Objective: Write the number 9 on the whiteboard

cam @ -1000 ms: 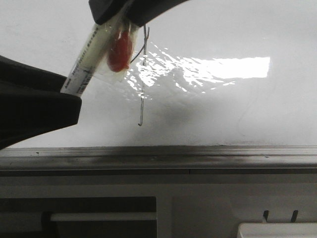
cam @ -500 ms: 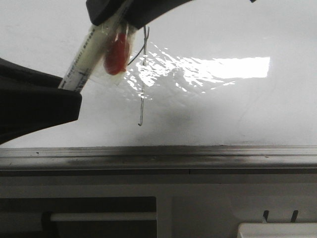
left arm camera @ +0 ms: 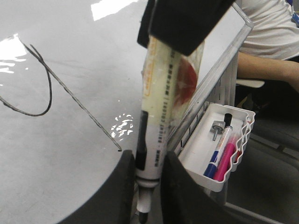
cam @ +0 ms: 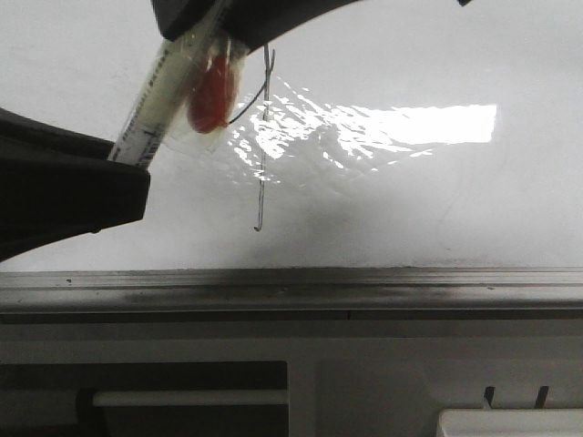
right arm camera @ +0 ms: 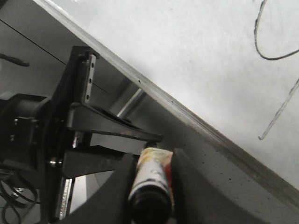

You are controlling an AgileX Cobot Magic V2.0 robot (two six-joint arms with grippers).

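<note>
The whiteboard (cam: 428, 209) carries the number 9 (cam: 262, 164), a thin black line with a long tail and a small hook; its loop is partly hidden behind my right gripper. The 9 also shows in the left wrist view (left arm camera: 70, 91) and the right wrist view (right arm camera: 280, 109). A cream marker (cam: 159, 100) with a red patch under clear wrap spans both grippers. My left gripper (cam: 123, 168) is shut on its tip end (left arm camera: 156, 116). My right gripper (cam: 219, 27) is shut on its back end (right arm camera: 152, 179). The tip is off the board.
A grey metal rail (cam: 291, 287) runs along the board's near edge. A white tray (left arm camera: 224, 149) with several markers hangs beside the board. A person's arm (left arm camera: 266, 65) is behind it. The same white tray's corner (cam: 510, 423) is at the lower right.
The marker and my right gripper have shifted slightly up and to the left. The drawn 9 is unchanged.
</note>
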